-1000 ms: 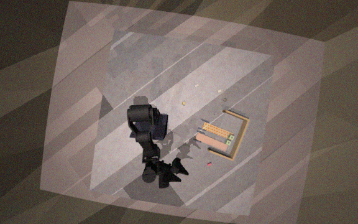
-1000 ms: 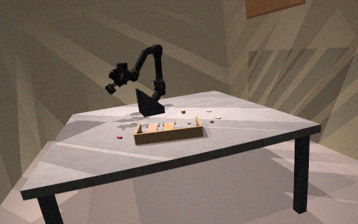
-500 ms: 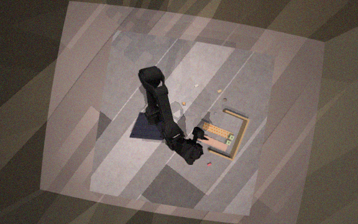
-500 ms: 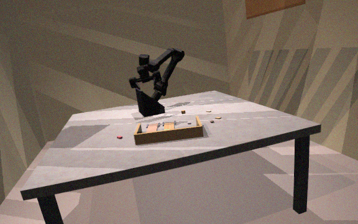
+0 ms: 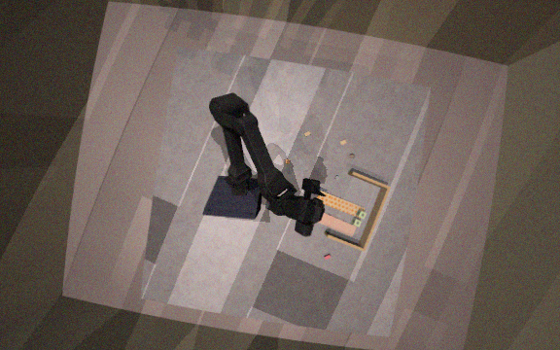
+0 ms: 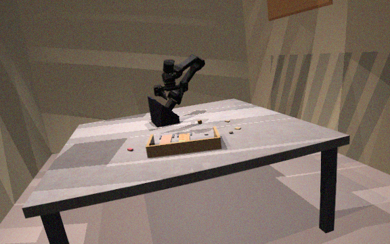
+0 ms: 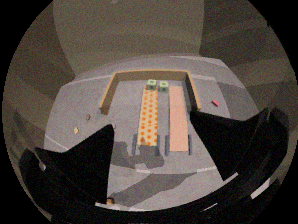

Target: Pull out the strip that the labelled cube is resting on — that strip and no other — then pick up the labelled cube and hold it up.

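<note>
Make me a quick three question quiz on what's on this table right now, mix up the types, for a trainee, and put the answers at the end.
1. True or false: the claw is closed on the orange-dotted strip.
2. Multiple choice: how many sides of the strips' area does the wooden frame wall in? A) two B) three C) four
3. Fill in the blank: the small red piece lies ____ the wooden frame (inside or outside).

Key: 1 false; 2 B; 3 outside
</note>
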Controlling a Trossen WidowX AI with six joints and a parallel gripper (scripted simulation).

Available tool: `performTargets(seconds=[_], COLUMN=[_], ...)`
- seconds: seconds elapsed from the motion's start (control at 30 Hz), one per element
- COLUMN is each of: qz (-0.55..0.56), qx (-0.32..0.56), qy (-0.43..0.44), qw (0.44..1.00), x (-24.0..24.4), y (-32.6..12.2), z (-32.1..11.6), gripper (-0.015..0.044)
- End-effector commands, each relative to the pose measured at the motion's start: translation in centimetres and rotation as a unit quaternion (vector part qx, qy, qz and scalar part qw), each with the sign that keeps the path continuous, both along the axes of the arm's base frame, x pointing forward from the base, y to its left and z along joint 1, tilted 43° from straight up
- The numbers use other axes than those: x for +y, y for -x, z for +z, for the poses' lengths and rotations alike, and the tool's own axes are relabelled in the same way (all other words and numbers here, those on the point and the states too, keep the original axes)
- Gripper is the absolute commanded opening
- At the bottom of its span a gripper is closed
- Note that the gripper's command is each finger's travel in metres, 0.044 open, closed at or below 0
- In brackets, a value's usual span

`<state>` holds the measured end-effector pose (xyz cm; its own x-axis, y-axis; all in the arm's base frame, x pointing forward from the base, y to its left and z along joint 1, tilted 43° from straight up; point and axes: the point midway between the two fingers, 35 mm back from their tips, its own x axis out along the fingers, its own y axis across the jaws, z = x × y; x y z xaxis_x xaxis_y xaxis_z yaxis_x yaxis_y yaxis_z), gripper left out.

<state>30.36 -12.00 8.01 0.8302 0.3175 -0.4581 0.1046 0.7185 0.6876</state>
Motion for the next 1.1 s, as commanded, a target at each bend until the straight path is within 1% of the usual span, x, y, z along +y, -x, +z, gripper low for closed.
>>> performTargets(seconds=[0.0, 0.2, 0.4, 0.57, 0.7, 1.07], qz=[0.015, 0.077, 0.143, 0.202, 0.239, 0.244], qx=[0.023, 0.134, 0.240, 0.326, 0.376, 0.384], qy=[-0.005, -0.044, -0.070, -0.085, -0.092, -0.093], qw=[1.000, 0.987, 0.958, 0.919, 0.890, 0.885], x=[0.2, 1.4, 3.5, 5.8, 7.7, 8.2], y=[-0.9, -4.2, -6.8, -8.1, -8.9, -8.2], z=[-0.4, -2.5, -4.6, -6.2, -6.8, -6.8], gripper=[0.0321, 0.0164, 0.0006, 0.0000, 0.0000, 0.0000])
